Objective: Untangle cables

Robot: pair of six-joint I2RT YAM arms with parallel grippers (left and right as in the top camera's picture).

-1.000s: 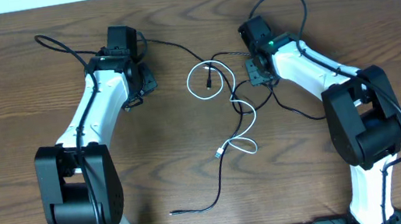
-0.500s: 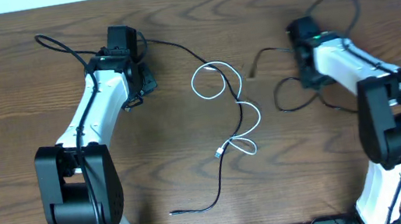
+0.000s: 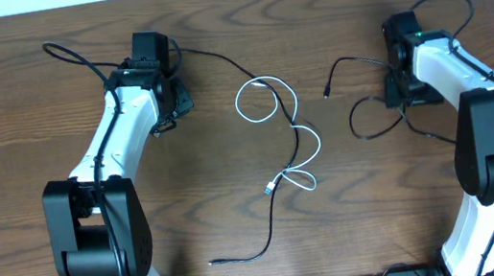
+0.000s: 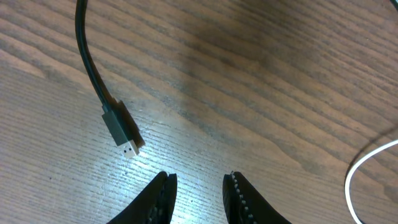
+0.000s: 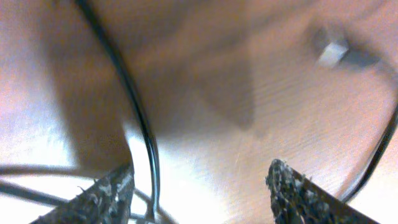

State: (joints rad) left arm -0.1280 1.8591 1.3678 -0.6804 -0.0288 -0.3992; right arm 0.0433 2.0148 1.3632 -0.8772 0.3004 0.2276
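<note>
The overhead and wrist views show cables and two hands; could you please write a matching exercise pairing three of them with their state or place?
Things:
1. white cable
2. left hand
3. right hand

States or places:
A. wide open, a black cable beside one finger
B. looped at the centre of the table
C. narrow gap, holding nothing, a USB plug just ahead

Pairs: 1-B, 2-C, 3-A

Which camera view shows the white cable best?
The overhead view: the white cable lies there in full, with all its loops visible. The left wrist view catches only a short curve of it at the right edge. The right wrist view is blurred and shows dark cords only, no white cable that I can tell.
</note>
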